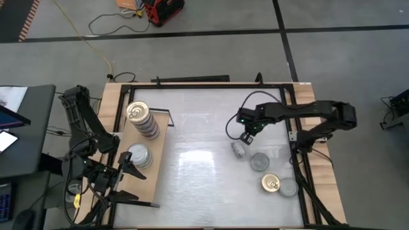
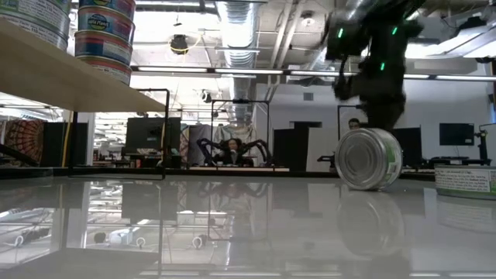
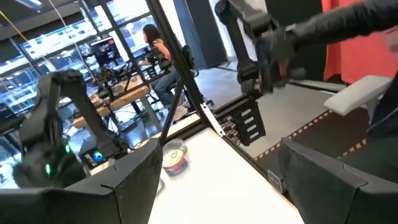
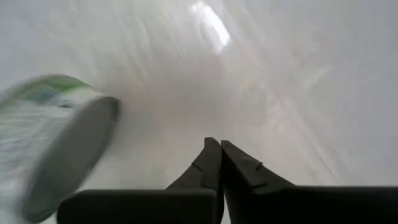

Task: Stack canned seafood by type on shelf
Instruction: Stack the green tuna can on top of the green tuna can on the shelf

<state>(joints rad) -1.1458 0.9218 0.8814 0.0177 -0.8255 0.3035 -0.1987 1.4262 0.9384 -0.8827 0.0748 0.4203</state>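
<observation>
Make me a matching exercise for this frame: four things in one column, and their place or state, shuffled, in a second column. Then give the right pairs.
Things:
1. right gripper
2. left gripper
3. tipped tin
4. tall stack of tins

Place or state:
A. on the shelf, at its far end
B. on its edge on the white table
C. shut, holding nothing
D. open, above the shelf's near end

Pairs: 1-C, 2-D, 3-B, 4-A

A red case (image 1: 163, 11) with yellow cable (image 1: 96, 38) lies on the floor — a seated person (image 2: 230, 149) beyond.
</observation>
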